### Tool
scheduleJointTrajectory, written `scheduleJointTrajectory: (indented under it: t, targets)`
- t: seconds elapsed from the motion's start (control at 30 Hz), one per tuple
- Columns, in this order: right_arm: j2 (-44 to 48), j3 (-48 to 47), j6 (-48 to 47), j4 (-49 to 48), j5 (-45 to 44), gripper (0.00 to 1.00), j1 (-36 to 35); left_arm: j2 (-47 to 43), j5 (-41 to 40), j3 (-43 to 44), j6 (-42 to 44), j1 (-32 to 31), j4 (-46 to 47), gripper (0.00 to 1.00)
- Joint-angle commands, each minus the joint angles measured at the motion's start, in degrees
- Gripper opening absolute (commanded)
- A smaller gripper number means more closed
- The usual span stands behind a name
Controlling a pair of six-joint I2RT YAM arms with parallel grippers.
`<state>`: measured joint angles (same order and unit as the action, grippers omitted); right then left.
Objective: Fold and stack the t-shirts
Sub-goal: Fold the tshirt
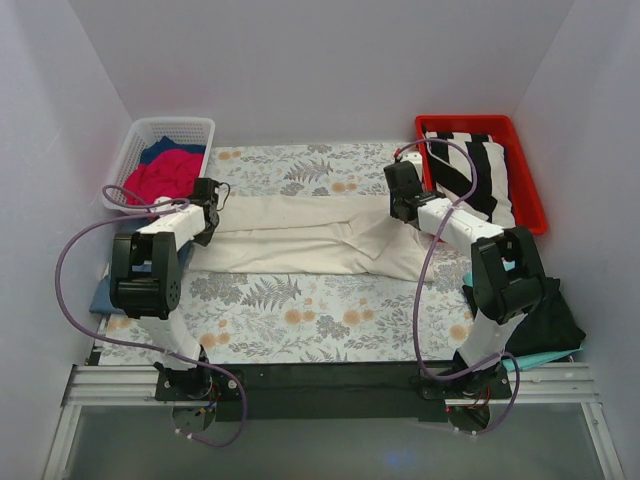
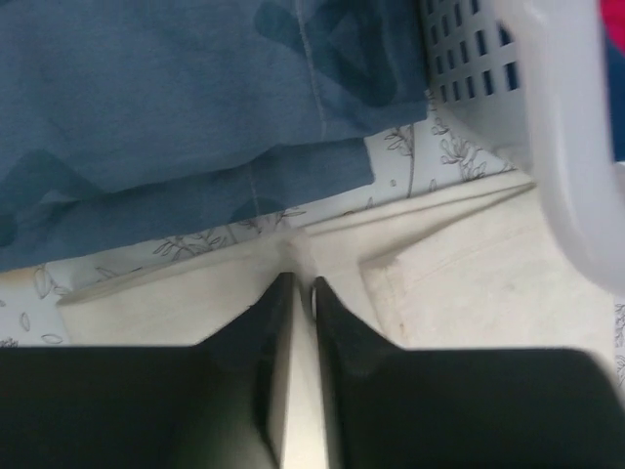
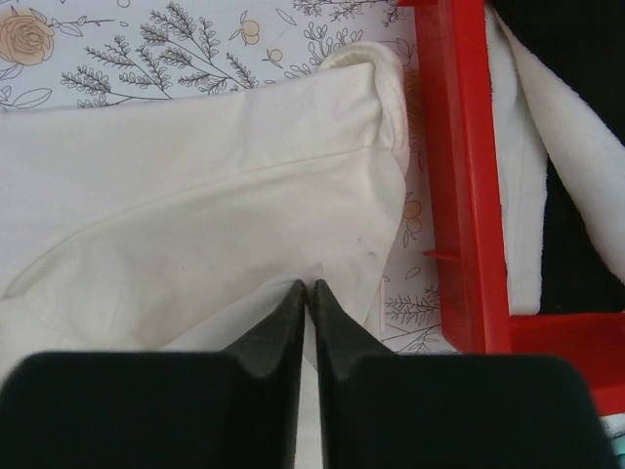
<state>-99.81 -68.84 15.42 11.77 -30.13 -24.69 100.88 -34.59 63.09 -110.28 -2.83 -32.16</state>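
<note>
A grey floral-covered bench [image 1: 300, 310] stands between white walls [image 1: 320, 60]. Across it lies a large pair of cream cloth trousers, folded lengthwise, ends pinched by the closed left end effector [image 2: 301, 281] and right end effector [image 3: 307, 285].

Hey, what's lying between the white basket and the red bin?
The cream trousers, laid out lengthwise across the floral table covering; the top view shows them.
</note>
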Motion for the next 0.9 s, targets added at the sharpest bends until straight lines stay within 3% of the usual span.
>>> scheduleJointTrajectory:
  t: [0.0, 0.07, 0.17, 0.27, 0.47, 0.87]
  targets:
    - [-1.1, -3.9, -2.4, -2.7, 1.6, 0.19, 1.3, 0.7, -3.1, 3.3, 1.9, 0.6, 3.6, 0.18]
    - [-1.7, -5.3, -3.1, -3.0, 2.0, 0.35, 1.5, 0.2, -2.6, 3.7, 5.7, 0.6, 6.0, 0.35]
    - [-1.8, -7.0, -4.2, -3.2, 2.1, 0.45, 1.6, -2.5, 0.0, 2.7, 9.9, 0.6, 13.4, 0.47]
    - [-1.2, -8.5, -4.5, -3.1, 3.2, 0.47, 1.5, -5.6, 2.4, 2.0, 13.1, 0.5, 17.4, 0.49]
    - [5.5, 0.7, -2.2, -3.3, 9.8, 0.46, 0.2, -9.6, 5.1, -0.5, 18.5, -1.4, 18.8, 0.49]
    - [14.6, 17.9, 5.2, -5.6, 16.9, 0.48, -6.8, -15.2, 9.2, -11.5, 16.9, -6.0, 18.6, 0.49]
